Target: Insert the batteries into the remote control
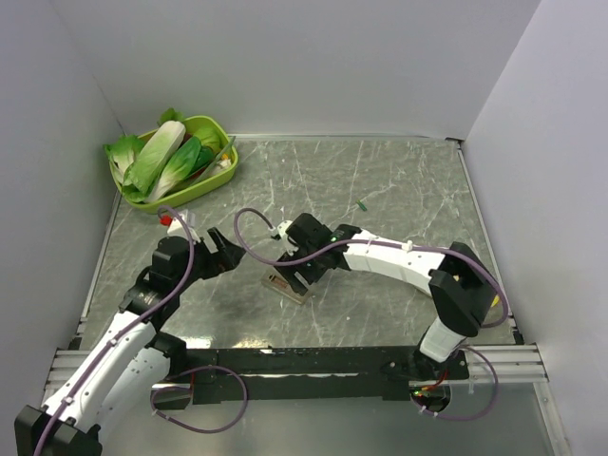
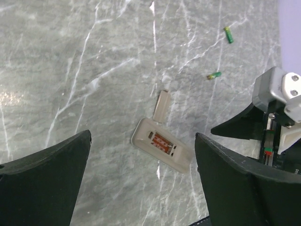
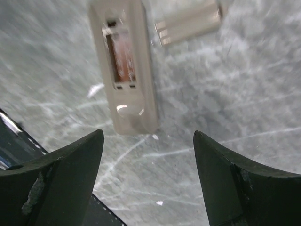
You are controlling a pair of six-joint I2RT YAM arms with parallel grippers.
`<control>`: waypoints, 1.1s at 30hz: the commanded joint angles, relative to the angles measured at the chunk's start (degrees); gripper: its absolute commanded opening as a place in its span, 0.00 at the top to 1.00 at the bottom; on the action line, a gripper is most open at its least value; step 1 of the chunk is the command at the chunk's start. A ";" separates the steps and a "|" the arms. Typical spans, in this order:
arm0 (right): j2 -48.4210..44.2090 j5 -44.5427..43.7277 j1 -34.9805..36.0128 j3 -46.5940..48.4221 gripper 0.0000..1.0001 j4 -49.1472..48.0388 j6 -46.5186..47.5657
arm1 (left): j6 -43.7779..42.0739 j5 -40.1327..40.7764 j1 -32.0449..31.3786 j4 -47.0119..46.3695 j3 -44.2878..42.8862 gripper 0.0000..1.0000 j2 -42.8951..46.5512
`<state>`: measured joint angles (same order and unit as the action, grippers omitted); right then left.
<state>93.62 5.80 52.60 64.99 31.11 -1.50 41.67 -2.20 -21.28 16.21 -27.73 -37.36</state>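
Green batteries show in left wrist view, not right's (left fingers, right fingers wide).

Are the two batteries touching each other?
Apart. Left wrist view shows one of the batteries lying clear of the other, bare table between them.

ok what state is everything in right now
remote control: face down, battery bay open, no batteries inside
battery cover: off, lying on the table by the remote's end
batteries: both loose on the table, away from the remote
left gripper: open, empty
right gripper: open, empty
green tray: filled with leafy vegetables
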 commanded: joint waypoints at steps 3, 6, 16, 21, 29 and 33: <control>3.93 2.46 1.19 4.53 0.15 2.46 3.08 | 1.48 1.85 0.27 -0.82 0.74 0.05 1.33; 6.65 2.55 1.45 5.41 0.15 2.63 3.08 | 2.01 1.14 0.27 -1.18 1.01 0.05 0.98; 12.63 0.88 4.35 7.69 0.16 2.11 2.20 | 2.62 -0.35 0.27 -2.14 1.53 0.05 -1.04; 12.99 -0.88 5.06 5.95 0.29 0.18 1.59 | 5.44 -2.19 0.27 -3.72 3.11 0.06 -1.05; 6.32 2.11 4.97 -1.17 0.90 -8.07 -3.68 | 9.21 -5.09 0.27 -8.20 6.54 0.07 1.15; 3.68 1.32 4.97 -5.05 0.98 -13.18 -8.34 | 11.32 -7.29 0.27 -10.40 8.65 0.07 1.07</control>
<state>101.84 7.20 57.23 62.76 24.38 -4.45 49.69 -6.24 -21.28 11.18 -20.80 -36.88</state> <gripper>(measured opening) 0.555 0.938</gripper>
